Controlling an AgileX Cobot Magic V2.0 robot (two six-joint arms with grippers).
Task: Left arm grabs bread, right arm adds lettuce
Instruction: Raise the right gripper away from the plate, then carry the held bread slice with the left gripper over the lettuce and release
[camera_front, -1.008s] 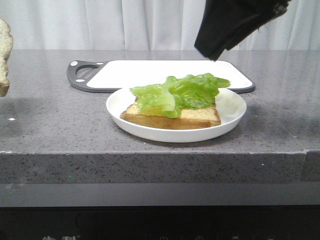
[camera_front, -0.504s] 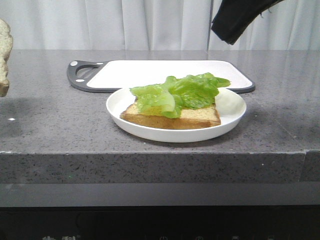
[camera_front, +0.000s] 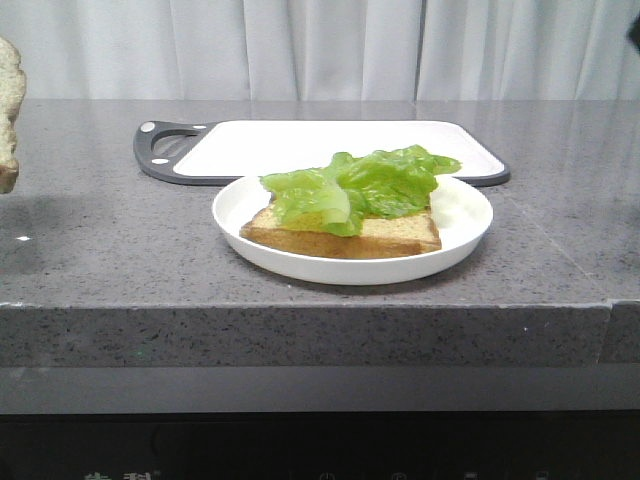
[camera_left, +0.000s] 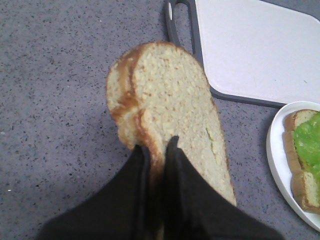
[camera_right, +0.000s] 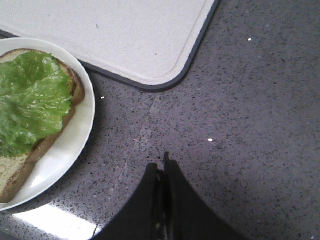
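Left gripper (camera_left: 157, 150) clamps the bread (camera_left: 167, 110), cut off at the front view's edge. Right gripper (camera_right: 163, 167), pressed shut and empty, hangs over the worktop (camera_right: 260, 110). Lettuce (camera_front: 360, 185) hides most of the plated slice (camera_front: 345, 235).

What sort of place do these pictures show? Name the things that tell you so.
Probably a kitchen worktop set up for sandwich making: a speckled grey counter, a white cutting board, and a plate holding bread topped with lettuce.

White plate (camera_front: 465, 235), cutting board (camera_front: 300, 145), grey counter (camera_front: 100, 250)
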